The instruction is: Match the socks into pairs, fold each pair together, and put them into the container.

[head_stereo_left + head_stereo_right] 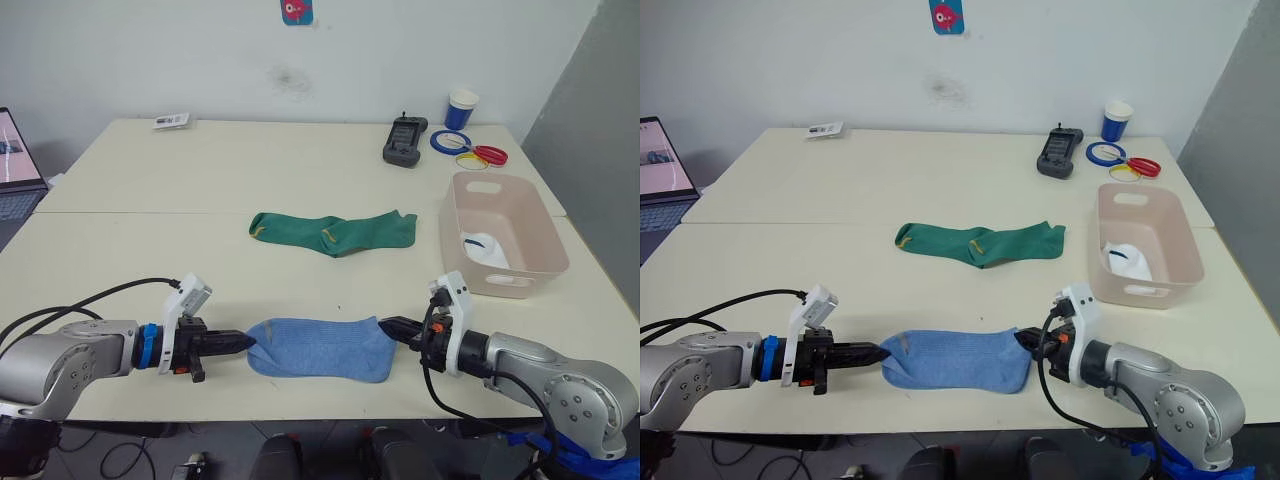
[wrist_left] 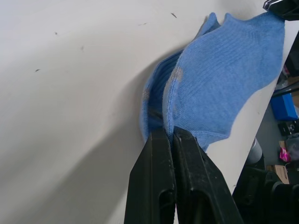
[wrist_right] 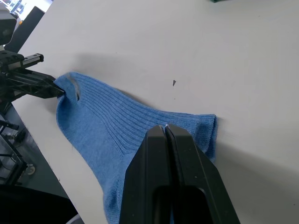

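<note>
Light blue socks (image 1: 322, 348) lie stacked flat near the table's front edge. My left gripper (image 1: 244, 342) is shut on their left end, and my right gripper (image 1: 384, 326) is shut on their right end. In the left wrist view two layers of blue sock (image 2: 219, 74) show above the closed fingers (image 2: 161, 154). Two dark green socks (image 1: 333, 231) lie end to end at the table's middle. The pink-beige container (image 1: 505, 235) stands at the right with a white sock (image 1: 486, 249) inside.
At the back right are a black handheld device (image 1: 404, 139), a blue paper cup (image 1: 461, 109) and coloured rings (image 1: 470, 148). A laptop (image 1: 18, 165) sits at the far left. A small card (image 1: 171, 121) lies at the back.
</note>
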Action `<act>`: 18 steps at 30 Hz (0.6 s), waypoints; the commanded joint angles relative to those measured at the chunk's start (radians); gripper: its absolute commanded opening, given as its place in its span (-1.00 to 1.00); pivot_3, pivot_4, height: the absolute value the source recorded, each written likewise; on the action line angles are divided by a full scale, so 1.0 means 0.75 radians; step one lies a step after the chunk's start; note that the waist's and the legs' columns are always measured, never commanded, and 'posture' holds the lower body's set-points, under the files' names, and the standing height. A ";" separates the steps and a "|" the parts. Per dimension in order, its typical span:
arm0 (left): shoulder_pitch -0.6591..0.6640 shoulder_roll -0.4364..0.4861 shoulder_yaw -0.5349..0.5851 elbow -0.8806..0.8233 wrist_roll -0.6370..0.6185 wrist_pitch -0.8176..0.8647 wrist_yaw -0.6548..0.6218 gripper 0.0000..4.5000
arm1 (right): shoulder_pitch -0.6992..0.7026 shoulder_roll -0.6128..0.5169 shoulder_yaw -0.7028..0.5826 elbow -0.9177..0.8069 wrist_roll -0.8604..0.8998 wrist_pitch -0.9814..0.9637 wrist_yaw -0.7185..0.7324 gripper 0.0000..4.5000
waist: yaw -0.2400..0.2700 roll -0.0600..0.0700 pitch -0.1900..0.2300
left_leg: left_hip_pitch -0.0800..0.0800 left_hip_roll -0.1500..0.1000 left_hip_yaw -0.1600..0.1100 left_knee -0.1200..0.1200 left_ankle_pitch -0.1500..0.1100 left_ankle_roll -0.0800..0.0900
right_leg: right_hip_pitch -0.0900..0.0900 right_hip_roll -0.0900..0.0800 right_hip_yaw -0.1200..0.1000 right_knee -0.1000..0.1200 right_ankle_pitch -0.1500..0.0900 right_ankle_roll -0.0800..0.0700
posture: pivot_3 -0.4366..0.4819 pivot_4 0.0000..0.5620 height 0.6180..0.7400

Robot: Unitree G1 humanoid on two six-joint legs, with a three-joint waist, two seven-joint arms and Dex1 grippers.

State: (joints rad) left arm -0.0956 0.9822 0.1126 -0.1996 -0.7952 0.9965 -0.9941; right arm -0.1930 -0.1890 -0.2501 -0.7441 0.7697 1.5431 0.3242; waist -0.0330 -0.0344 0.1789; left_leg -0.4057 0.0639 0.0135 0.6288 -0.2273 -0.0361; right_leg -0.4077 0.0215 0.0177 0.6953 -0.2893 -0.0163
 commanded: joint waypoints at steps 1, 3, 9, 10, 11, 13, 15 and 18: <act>-0.002 -0.014 -0.012 -0.011 0.026 -0.023 -0.017 -0.97 | -0.031 -0.009 0.006 -0.028 0.019 -0.029 -0.010 -1.00 | 0.000 0.000 0.000 | 0.000 0.000 0.000 0.000 0.000 0.000 | 0.000 0.000 0.000 0.000 0.000 0.000 | -0.05 -0.47 1.00; 0.003 -0.019 -0.017 -0.010 0.036 -0.029 -0.018 -0.97 | -0.041 -0.024 0.017 -0.022 0.015 -0.043 -0.010 -1.00 | 0.000 0.000 0.000 | 0.000 0.000 0.000 0.000 0.000 0.000 | 0.000 0.000 0.000 0.000 0.000 0.000 | -0.05 -0.47 1.00; 0.020 -0.024 -0.018 -0.017 0.049 -0.032 -0.026 -0.97 | -0.056 -0.038 0.030 -0.003 0.020 -0.064 -0.009 -1.00 | 0.000 0.000 0.000 | 0.000 0.000 0.000 0.000 0.000 0.000 | 0.000 0.000 0.000 0.000 0.000 0.000 | -0.05 -0.47 1.00; 0.021 -0.024 -0.018 -0.017 0.050 -0.033 -0.026 -0.97 | -0.052 -0.041 0.035 -0.001 0.020 -0.068 -0.009 -1.00 | 0.000 0.000 0.000 | 0.000 0.000 0.000 0.000 0.000 0.000 | 0.000 0.000 0.000 -0.001 0.000 0.000 | -0.05 -0.47 1.00; 0.023 -0.024 -0.017 -0.018 0.051 -0.033 -0.026 -0.97 | -0.045 -0.045 0.041 0.001 0.018 -0.071 -0.009 -1.00 | 0.000 0.000 0.000 | 0.000 0.000 0.000 0.000 0.000 0.000 | 0.000 0.000 0.000 -0.001 0.000 0.000 | -0.05 -0.47 1.00; 0.030 -0.024 -0.016 -0.021 0.051 -0.033 -0.026 -0.97 | -0.030 -0.056 0.052 0.004 0.016 -0.080 -0.008 -1.00 | 0.000 0.000 0.000 | 0.000 0.000 0.000 0.000 0.000 0.000 | 0.000 0.000 0.000 -0.001 0.000 0.000 | -0.05 -0.47 1.00; 0.034 -0.028 -0.019 -0.023 0.053 -0.036 -0.022 -0.97 | -0.020 -0.067 0.057 0.010 0.017 -0.083 -0.005 -1.00 | 0.000 0.000 0.000 | 0.000 0.000 0.000 -0.001 0.000 0.000 | 0.000 0.000 0.000 -0.001 0.000 0.000 | -0.05 -0.47 1.00; 0.036 -0.036 -0.022 -0.023 0.055 -0.040 -0.013 -0.97 | -0.010 -0.080 0.062 0.015 0.025 -0.084 -0.001 -1.00 | 0.000 0.000 0.000 | 0.000 0.000 0.000 -0.001 0.000 0.000 | 0.000 -0.001 0.000 -0.001 0.000 0.000 | -0.05 -0.47 1.00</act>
State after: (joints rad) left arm -0.0708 0.9567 0.0853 -0.1996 -0.7601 0.9747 -0.9970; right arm -0.2043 -0.2429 -0.2030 -0.7189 0.7690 1.4978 0.3169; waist -0.0328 -0.0345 0.1789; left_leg -0.4060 0.0640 0.0135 0.6283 -0.2273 -0.0361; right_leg -0.4077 0.0209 0.0177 0.6942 -0.2894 -0.0162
